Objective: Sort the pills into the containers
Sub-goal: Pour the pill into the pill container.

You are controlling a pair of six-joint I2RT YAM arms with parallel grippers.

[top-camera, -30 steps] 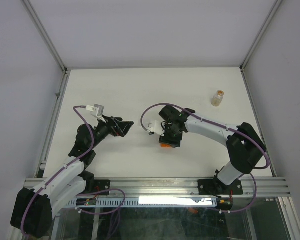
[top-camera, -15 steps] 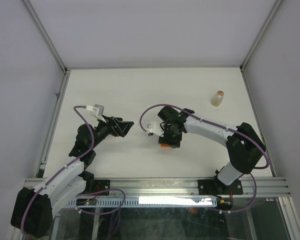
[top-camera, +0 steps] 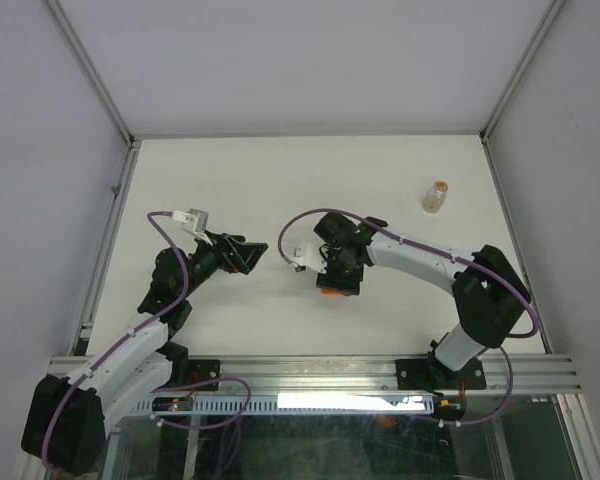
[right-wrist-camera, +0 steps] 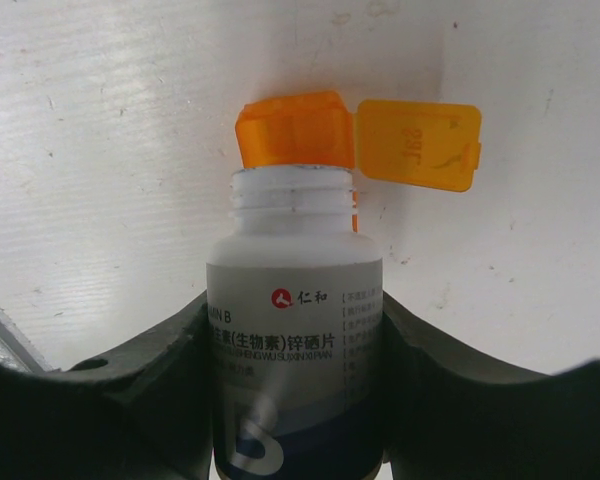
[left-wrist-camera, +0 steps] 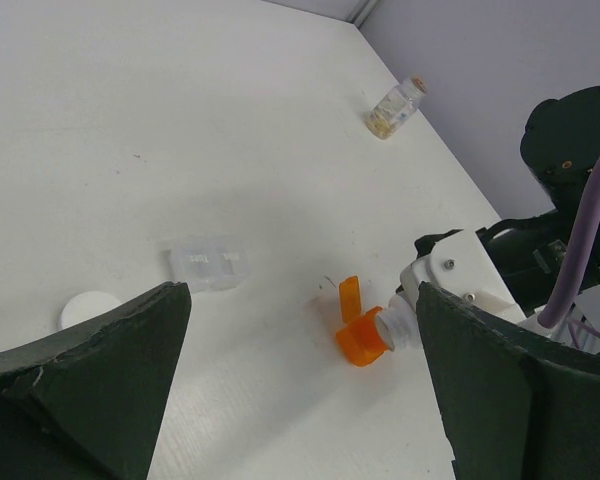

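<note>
Three containers are in play. The right gripper (top-camera: 337,273) is clamped on the white bottle (right-wrist-camera: 295,330), its fingers pressing the labelled body from both sides. The bottle's uncapped neck touches the rim of the stubby orange cup (right-wrist-camera: 295,130), whose flip lid (right-wrist-camera: 417,143) hangs open to one side. The clear vial (left-wrist-camera: 395,108) stands well apart near the far right of the table (top-camera: 230,180), with tan bits in its bottom that I take for pills (left-wrist-camera: 382,122).

The left gripper (top-camera: 248,255) hovers to the left of the cup with its jaws spread wide and nothing between them. A round white cap (left-wrist-camera: 88,310) and a small clear plastic piece (left-wrist-camera: 208,265) lie on the table near it.

The step in hand looks like pouring from the bottle into the cup. No pill can be seen leaving the neck, and the cup's contents are hidden.

Next, the right arm probably needs to tilt the bottle more, gently, keeping the neck over the cup's opening. The light cup could slide or tip under the push, so the free left gripper may have to steady it.
</note>
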